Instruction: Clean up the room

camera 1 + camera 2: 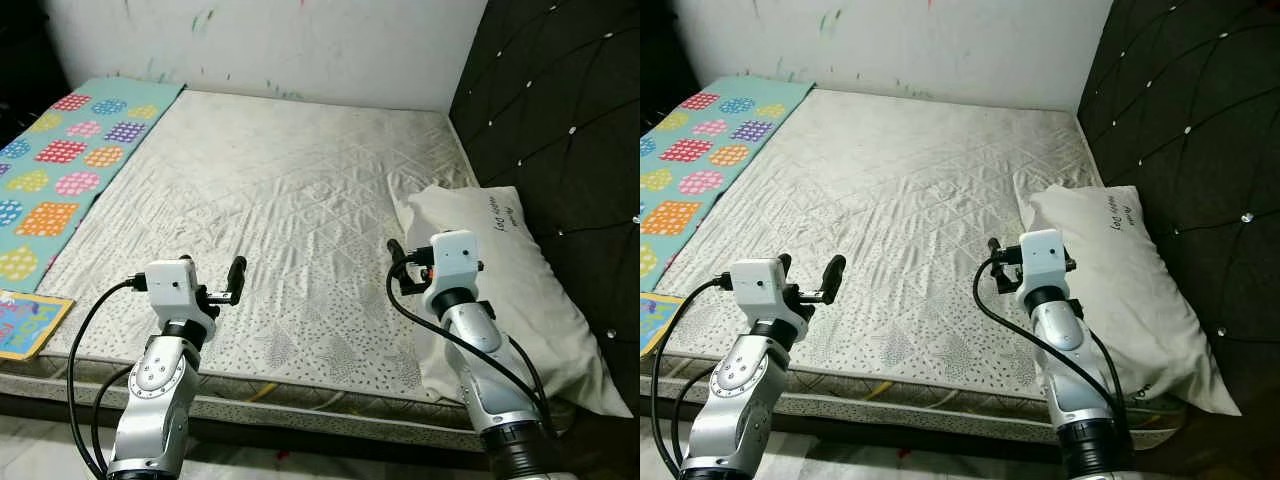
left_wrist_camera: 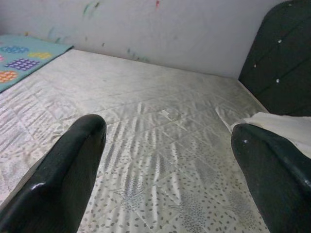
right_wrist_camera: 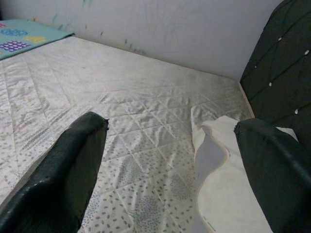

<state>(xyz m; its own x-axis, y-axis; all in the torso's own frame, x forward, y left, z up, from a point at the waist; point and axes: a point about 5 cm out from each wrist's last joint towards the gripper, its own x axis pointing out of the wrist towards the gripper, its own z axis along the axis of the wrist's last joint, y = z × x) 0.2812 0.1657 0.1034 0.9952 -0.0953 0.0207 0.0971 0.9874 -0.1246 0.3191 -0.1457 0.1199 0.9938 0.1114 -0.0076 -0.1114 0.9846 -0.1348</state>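
A white quilted mattress lies in front of me, bare across its middle. A white pillow rests along its right side against the dark headboard. My left gripper hovers open over the near edge of the mattress, with nothing between its fingers. My right gripper is also open and holds nothing. It hangs just left of the pillow, whose left edge lies by its right finger.
A teal sheet with coloured squares covers the mattress's left strip. A small colourful flat item lies at the near left corner. The padded black headboard rises on the right and a marked white wall stands behind.
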